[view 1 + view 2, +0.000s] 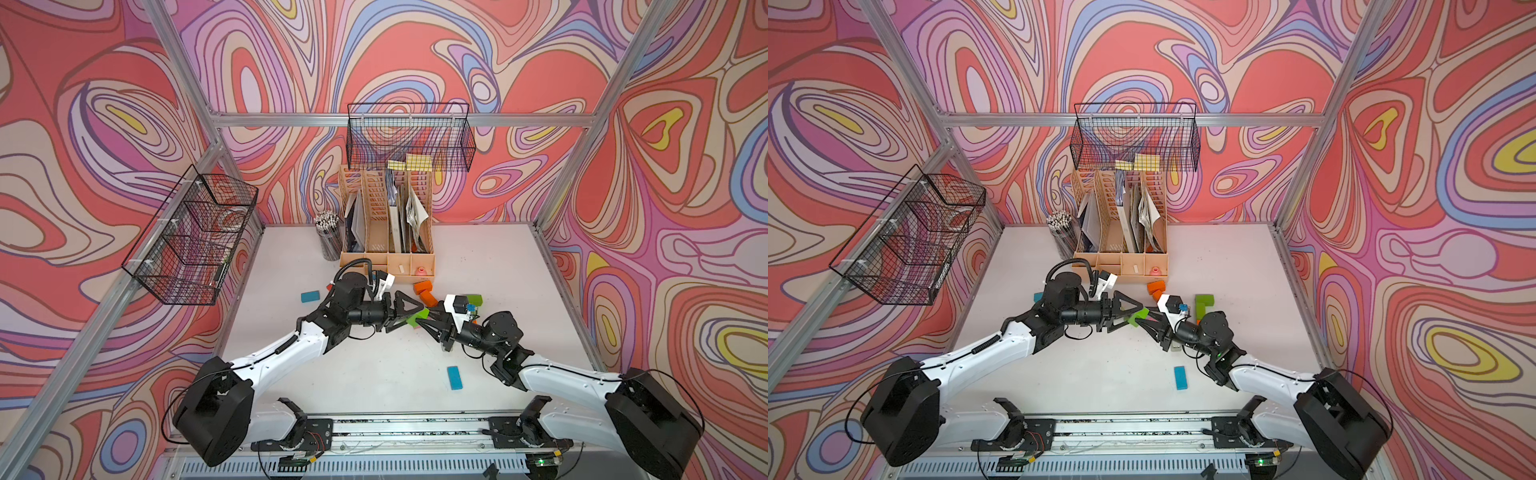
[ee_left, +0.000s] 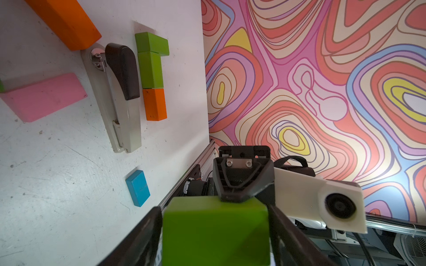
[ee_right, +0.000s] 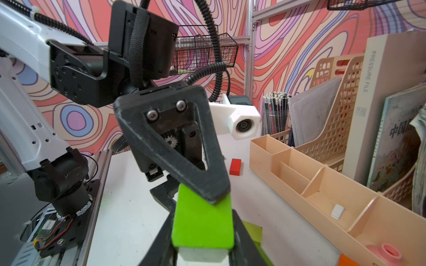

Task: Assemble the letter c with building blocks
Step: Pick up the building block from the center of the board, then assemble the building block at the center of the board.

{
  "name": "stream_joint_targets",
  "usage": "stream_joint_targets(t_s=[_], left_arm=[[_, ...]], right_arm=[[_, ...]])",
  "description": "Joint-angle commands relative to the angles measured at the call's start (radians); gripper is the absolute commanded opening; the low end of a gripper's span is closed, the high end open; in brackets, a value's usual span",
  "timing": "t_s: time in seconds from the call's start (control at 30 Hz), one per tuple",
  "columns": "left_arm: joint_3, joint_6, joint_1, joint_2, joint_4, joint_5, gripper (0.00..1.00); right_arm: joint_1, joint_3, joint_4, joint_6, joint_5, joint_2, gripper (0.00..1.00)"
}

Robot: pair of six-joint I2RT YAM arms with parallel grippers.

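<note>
While between grainy black fingers (image 3: 166, 161), a smooth rectangular lime block (image 3: 202, 221)

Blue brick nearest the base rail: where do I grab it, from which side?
I'd pinch the blue brick across its long sides, mid-length, coming straight down: it lies flat and clear on the table, so its narrow width should suit the jaws.

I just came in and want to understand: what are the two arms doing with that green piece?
They seem to pass a lime block between them above the table. The right tool grips one end; the left tool sits at the other, its grip unclear. Beside the stapler, two green bricks and one orange brick already form a corner.
</note>
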Motion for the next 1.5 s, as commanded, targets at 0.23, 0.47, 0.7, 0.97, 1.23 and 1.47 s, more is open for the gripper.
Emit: stream_joint_targets(t_s=[0.23,0.47,0.7,0.97,1.23,1.47], left_arm=[[0.026,0.295,0.019,0.014,-0.117,-0.221,0.84],[-0.011,0.549,0.019,-0.038,-0.243,-0.447,0.82],[-0.095,0.719,0.019,-0.064,-0.164,-0.55,0.79],[-0.117,0.825,0.019,0.005,-0.098,-0.538,0.77],[-0.147,0.904,0.019,-0.02,-0.114,-0.548,0.76],[-0.172,0.917,0.018,-0.029,-0.098,-0.537,0.75]], right_arm=[[0.007,0.054,-0.641,0.283,0.314,-0.266,0.26],[0.006,0.248,-1.217,0.607,0.518,-0.316,0.26],[-0.043,0.414,-1.566,0.835,0.544,-0.277,0.28],[-0.328,0.396,-1.687,0.915,0.276,-0.331,0.27],[-0.563,0.308,-1.691,0.991,-0.01,-0.305,0.26],[-0.629,0.285,-1.673,1.05,-0.048,-0.219,0.28]])
